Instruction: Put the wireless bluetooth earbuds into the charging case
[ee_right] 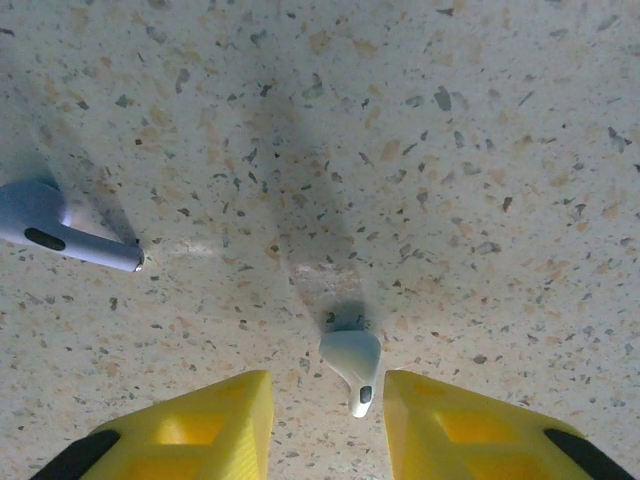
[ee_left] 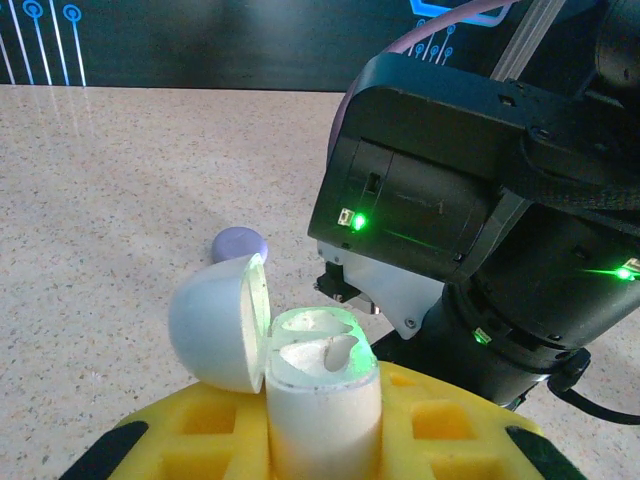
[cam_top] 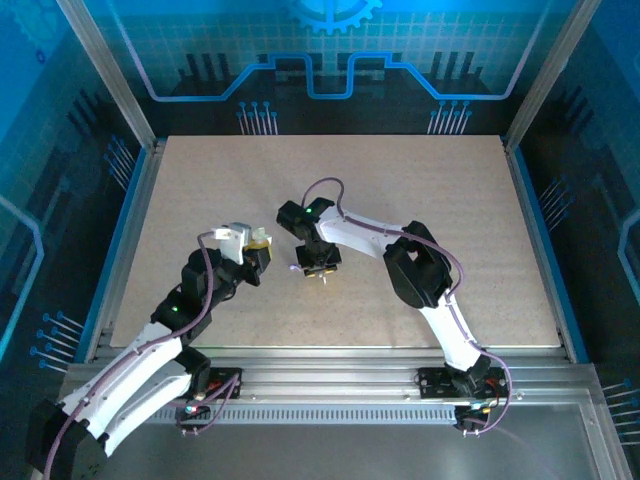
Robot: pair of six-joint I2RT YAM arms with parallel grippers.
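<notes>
Left gripper (ee_left: 322,452) clamps open charging case (ee_left: 318,395). We see right arm (cam_top: 420,268) elbow-up, right gripper (ee_right: 326,420) part-open astride one earbud (ee_right: 351,362), second earbud (ee_right: 58,233) at 9 o'clock.

Speckled beige table top (cam_top: 330,200): matt, evenly lit, at centre. Dark back wall (cam_top: 330,60) at 12 o'clock carries glowing blue circuit lines. Aluminium posts (cam_top: 105,70) stand at 10 and 2 o'clock. Blue-lit side panels (cam_top: 40,200) at 9 and 3. Ribbed metal rail (cam_top: 330,375) runs along 6 o'clock.
</notes>
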